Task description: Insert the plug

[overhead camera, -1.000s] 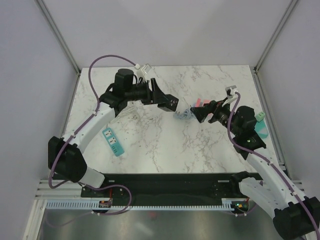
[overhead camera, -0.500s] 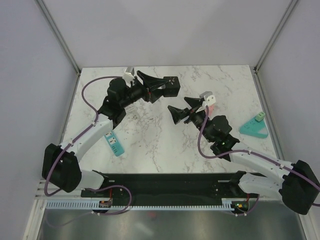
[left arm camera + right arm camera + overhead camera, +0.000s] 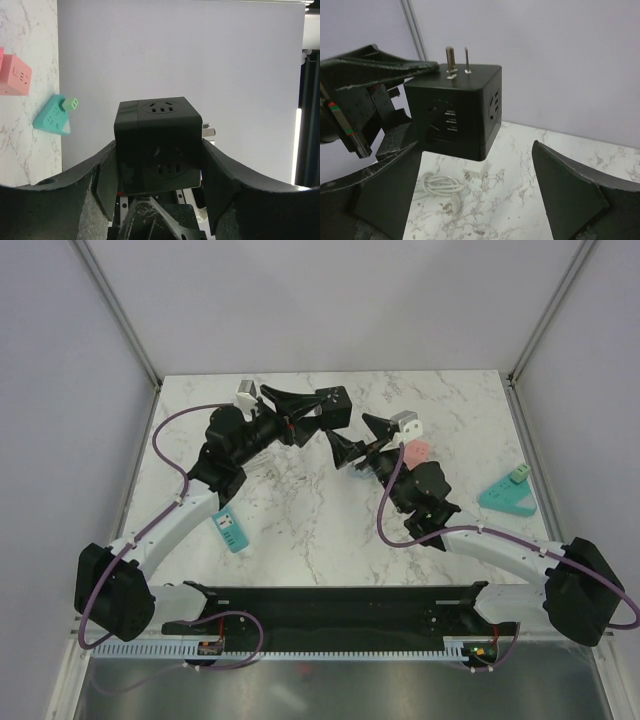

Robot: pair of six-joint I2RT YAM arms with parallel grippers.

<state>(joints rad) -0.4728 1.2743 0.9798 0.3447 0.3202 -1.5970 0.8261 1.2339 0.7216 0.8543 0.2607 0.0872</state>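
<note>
Teal power strip flat at 8 o'clock on table. Left gripper clamped on black cube socket, raised over 12 o'clock, prongs pointing up in right wrist view. Right gripper spread wide, just at 4 o'clock of that socket. White cable coiled on table beneath. Pink cube and teal triangular socket toward 3 o'clock.

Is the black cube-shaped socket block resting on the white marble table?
No, the black cube-shaped socket block hangs above the white marble table, clamped between the fingers of the left gripper.
</note>
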